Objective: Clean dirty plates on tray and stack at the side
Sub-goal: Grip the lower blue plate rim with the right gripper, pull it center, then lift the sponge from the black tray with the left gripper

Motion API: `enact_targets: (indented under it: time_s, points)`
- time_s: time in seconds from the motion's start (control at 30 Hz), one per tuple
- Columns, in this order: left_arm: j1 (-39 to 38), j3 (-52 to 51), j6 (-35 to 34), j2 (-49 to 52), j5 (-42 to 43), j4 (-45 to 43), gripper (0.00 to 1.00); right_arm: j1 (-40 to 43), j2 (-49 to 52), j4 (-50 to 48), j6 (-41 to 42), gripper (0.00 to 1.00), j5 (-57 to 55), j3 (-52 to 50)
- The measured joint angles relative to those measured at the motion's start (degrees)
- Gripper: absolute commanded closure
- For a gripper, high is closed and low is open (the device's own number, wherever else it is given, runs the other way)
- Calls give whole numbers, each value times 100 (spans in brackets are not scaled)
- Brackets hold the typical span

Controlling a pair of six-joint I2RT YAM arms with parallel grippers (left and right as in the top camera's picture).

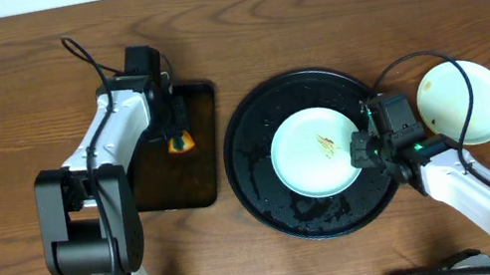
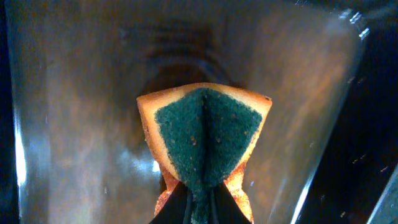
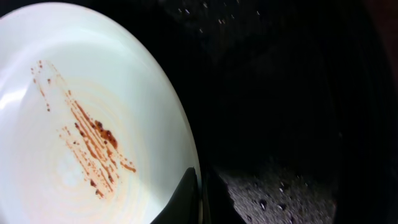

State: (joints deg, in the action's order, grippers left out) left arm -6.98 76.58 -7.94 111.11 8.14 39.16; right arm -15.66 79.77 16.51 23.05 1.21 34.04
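"Where's the dirty one?"

"The white plate (image 1: 310,161) lies on the round tray (image 1: 256,171), over toward its right side, with a thin brown smear (image 1: 326,145) near the middle."

"And the arm by it?"

"The right gripper (image 1: 365,149) is at that plate's right edge. From its wrist camera the fingers (image 3: 185,198) are pinched on the rim, one on top of the pale surface. The black tray beside it is beaded with water."

"Any other plates?"

"One pale plate (image 1: 463,102) on the bare tabletop (image 1: 6,99), just right of the tray and not touching it. I can't tell if anything's under it."

"What's the left arm doing?"

"The left gripper (image 2: 200,210) is over the rectangular tray (image 1: 201,115), left of the round one. Its jaws are squeezed on a sponge (image 2: 205,143), which is folded in the grip with the green scrub face showing and orange edges."
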Motion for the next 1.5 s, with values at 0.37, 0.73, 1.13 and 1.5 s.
enact_targets:
  time_s: [0.37,0.73,1.13,1.5]
  points:
    - [46,7,376,254,190,339,92,0,0,120,0,99,-103,0]
    - [28,7,20,245,278,435,93,0,0,-24,0,99,-382,0]
    - [7,4,177,-734,621,402,92,0,0,-70,-7,99,-310,0]
    - [7,4,-66,-837,245,262,93,0,0,-55,-7,99,-203,0]
